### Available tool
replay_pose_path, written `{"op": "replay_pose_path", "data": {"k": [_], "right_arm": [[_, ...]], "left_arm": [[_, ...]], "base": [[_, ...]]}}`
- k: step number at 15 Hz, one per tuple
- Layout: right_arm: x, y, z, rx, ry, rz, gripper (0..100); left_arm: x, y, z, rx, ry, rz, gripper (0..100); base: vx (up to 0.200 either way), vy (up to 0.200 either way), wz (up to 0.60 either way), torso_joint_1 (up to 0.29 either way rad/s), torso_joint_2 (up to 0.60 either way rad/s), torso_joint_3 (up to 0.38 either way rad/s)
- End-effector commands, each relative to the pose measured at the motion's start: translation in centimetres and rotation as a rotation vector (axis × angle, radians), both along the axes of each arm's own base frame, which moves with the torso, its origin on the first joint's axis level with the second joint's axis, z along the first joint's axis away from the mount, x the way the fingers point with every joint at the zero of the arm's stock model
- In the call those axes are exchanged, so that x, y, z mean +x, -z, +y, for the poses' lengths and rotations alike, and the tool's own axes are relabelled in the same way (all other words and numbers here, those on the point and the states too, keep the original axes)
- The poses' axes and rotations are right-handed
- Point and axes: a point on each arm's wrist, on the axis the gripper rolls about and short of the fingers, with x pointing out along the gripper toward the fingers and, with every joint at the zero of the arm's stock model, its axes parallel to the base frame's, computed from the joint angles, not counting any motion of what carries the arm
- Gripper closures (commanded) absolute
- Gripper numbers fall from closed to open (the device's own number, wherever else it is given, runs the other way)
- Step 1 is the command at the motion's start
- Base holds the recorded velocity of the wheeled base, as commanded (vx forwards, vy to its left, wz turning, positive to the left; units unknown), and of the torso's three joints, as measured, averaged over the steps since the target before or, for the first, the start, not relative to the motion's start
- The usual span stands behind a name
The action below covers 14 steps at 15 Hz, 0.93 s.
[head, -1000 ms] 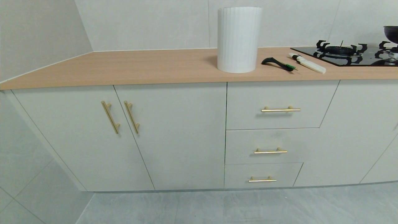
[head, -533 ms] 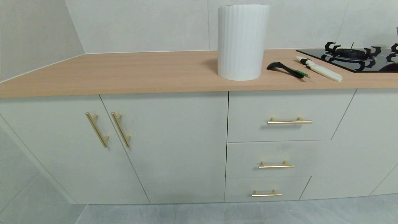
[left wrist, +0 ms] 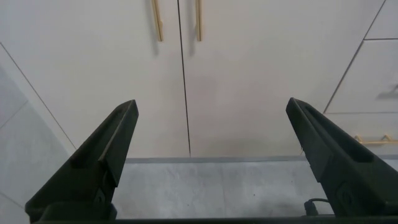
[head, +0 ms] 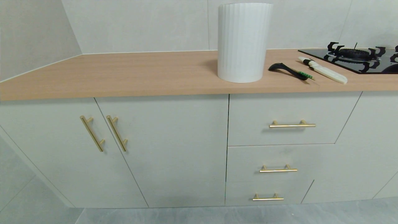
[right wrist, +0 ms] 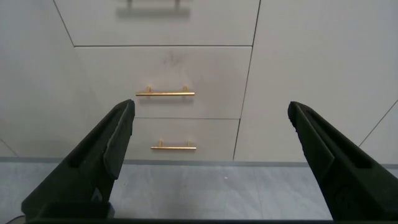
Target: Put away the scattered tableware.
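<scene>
We saw a white, vertically ribbed canister point(head: 242, 43), a tan wood-grain table point(head: 124, 74), a black utensil point(head: 287, 71) with green bands, a cream knife point(head: 325, 74), and pale grey cabinets point(head: 174, 140) with brass-gold handles point(head: 292, 125).

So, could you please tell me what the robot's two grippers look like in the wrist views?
The left gripper and right gripper look alike: each has two matte, near-black fingers, broad at the base, tapering wedge-like to narrow tips. A thin dark cable loops by the left one's base.

One canister point(head: 242, 43), two utensils point(head: 275, 66)
</scene>
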Motion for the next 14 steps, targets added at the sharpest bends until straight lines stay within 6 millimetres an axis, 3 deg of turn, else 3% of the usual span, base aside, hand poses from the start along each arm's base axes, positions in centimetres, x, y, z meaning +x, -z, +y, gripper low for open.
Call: {"op": "replay_pose_path", "data": {"k": [1,4,5,6,7,9,14], "right_arm": [[0.0,0.0,0.0,0.0,-0.001,0.001,0],[0.0,-0.2,0.0,-0.005,0.004,-0.007,0],[-0.5,-1.7,0.0,0.003,0.001,-0.072,0],[-0.5,-1.7,0.0,0.003,0.001,-0.072,0],[-1.4,-4.3,0.0,0.017,-0.008,-0.129,0],[0.1,-5.9,0.1,0.017,-0.152,0.052,0],[8.2,-8.0,1.1,-0.019,-0.247,0.499,0]], "left_arm": [[0.0,0.0,0.0,0.0,0.0,0.001,0],[0.0,0.0,0.0,0.001,0.0,0.001,0],[0.0,0.0,0.0,0.001,0.0,0.001,0],[0.0,0.0,0.0,0.001,0.0,0.001,0],[0.0,0.0,0.0,0.001,0.0,0.001,0],[0.0,0.0,0.0,0.001,0.0,0.001,0],[0.0,0.0,0.0,0.001,0.0,0.001,0]], "base": [[0.0,0.0,0.0,0.0,0.0,0.0],[0.0,0.0,0.0,0.0,0.0,0.0],[0.0,0.0,0.0,0.0,0.0,0.0],[0.0,0.0,0.0,0.0,0.0,0.0],[0.0,0.0,0.0,0.0,0.0,0.0],[0.0,0.0,0.0,0.0,0.0,0.0],[0.0,0.0,0.0,0.0,0.0,0.0]]}}
